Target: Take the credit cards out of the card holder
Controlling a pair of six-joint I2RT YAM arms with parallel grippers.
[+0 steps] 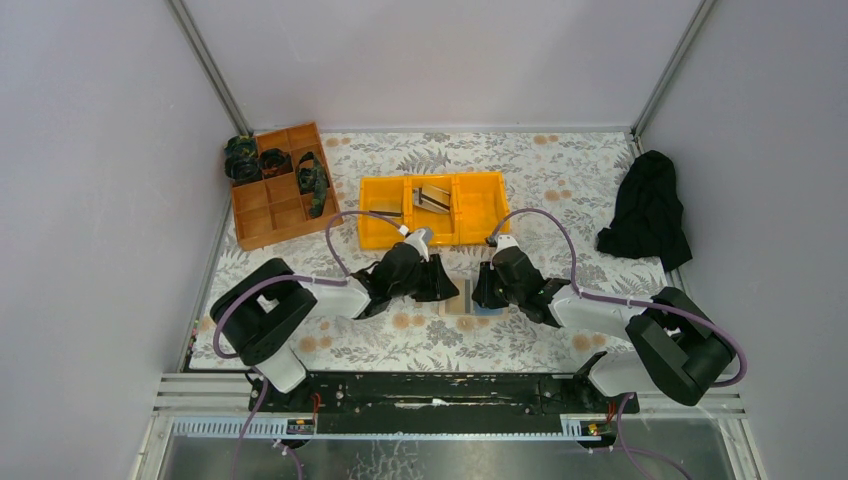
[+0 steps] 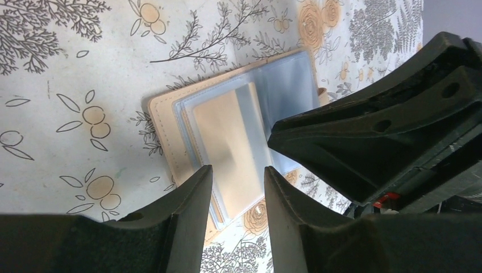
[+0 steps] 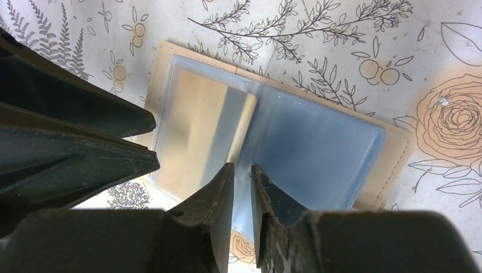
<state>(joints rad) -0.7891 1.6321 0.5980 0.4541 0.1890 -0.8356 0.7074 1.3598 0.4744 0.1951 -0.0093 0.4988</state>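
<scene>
The tan card holder (image 1: 466,300) lies open and flat on the floral table between my two grippers. In the left wrist view its tan rim (image 2: 162,122) frames pale blue sleeves, and a silvery-tan credit card (image 2: 224,142) sits in one sleeve. The right wrist view shows the same card (image 3: 193,131) in the left sleeve, while the right sleeve (image 3: 318,148) looks blue and empty. My left gripper (image 2: 237,185) is open just above the card's near end. My right gripper (image 3: 242,179) hovers over the holder's middle fold, its jaws a narrow gap apart with nothing seen between them.
A yellow three-compartment bin (image 1: 380,215) stands behind the grippers, with silvery flat pieces (image 1: 433,197) in its middle compartment. An orange-brown divided tray (image 1: 270,205) holding dark rolled items is at the back left. A black cloth (image 1: 648,210) lies at the right.
</scene>
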